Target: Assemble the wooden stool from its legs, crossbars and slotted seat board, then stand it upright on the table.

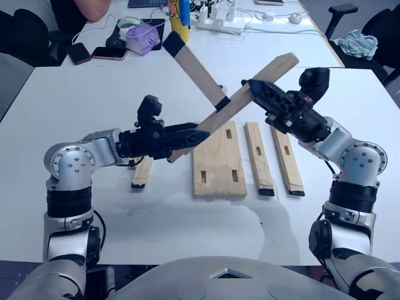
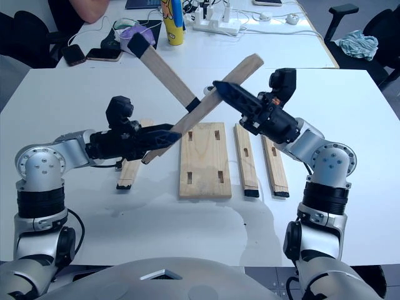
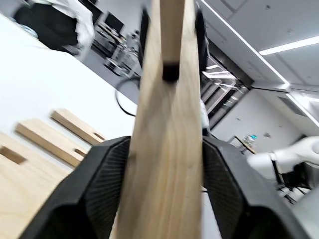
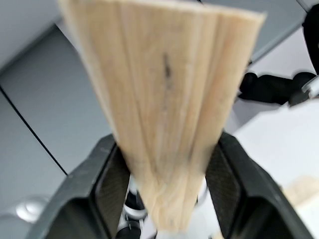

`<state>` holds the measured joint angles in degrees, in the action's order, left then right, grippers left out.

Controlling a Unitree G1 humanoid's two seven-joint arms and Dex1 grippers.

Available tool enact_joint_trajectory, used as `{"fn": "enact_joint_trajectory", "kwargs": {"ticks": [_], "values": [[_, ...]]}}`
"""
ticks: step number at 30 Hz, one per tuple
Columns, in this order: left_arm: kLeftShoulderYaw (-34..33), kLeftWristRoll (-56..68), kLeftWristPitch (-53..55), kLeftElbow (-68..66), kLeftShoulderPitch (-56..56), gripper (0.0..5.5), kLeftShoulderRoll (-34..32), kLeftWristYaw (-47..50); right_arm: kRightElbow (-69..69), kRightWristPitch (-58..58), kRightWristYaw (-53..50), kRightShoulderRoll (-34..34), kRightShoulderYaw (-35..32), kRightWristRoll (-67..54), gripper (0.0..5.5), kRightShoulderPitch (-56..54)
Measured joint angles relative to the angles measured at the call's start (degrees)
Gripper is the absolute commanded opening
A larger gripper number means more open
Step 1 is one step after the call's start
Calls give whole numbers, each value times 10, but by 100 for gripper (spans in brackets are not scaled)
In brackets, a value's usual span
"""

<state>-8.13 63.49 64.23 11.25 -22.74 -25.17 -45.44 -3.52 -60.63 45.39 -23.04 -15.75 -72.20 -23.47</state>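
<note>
A long wooden leg [image 1: 275,69] slants up over the table, from low on the left to high on the right. My left gripper [image 1: 197,133] is shut on its lower end, with the fingers [image 3: 99,189] on either side of the wood. Higher up, my right gripper [image 1: 250,84] is shut on the same leg [image 4: 164,99]. A shorter black-tipped crossbar [image 1: 194,65] meets this leg at the crossing and sticks up to the back left. Below them the slotted seat board [image 1: 219,159] lies flat. Two more legs [image 1: 258,156] [image 1: 287,159] lie to its right, and another piece [image 1: 142,174] lies under my left arm.
The table behind carries phones [image 1: 94,53], a purple pack [image 1: 142,39], a yellow bottle [image 1: 179,19] and a power strip [image 1: 220,25]. A cloth [image 1: 356,44] lies at the far right. The white table [image 1: 75,100] has free room on both sides of the parts.
</note>
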Motion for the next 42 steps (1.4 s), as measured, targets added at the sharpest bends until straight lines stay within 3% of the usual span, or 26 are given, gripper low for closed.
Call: {"fn": "enact_joint_trajectory", "kwargs": {"ticks": [6,11,13,16,22,26,32,42], "values": [[-76,78,-8,13,7,275,13,61,22,57,66,-40,8,83,210,41],[-104,117,-2,71,153,275,1,74,46,59,144,-134,-27,97,210,79],[-42,61,-17,120,220,275,-7,70,74,51,198,-197,-33,114,210,81],[78,-68,-88,154,231,275,-12,61,112,56,238,-231,-24,141,209,67],[323,-364,-323,151,221,275,-20,31,183,63,275,-237,-5,179,209,6],[424,-544,-484,62,190,275,-24,22,217,66,302,-237,9,191,209,-43],[467,-668,-590,-35,150,275,-4,42,237,65,323,-237,13,202,209,-75],[431,-666,-601,-49,148,275,-24,9,179,107,329,-222,29,232,209,-36]]}}
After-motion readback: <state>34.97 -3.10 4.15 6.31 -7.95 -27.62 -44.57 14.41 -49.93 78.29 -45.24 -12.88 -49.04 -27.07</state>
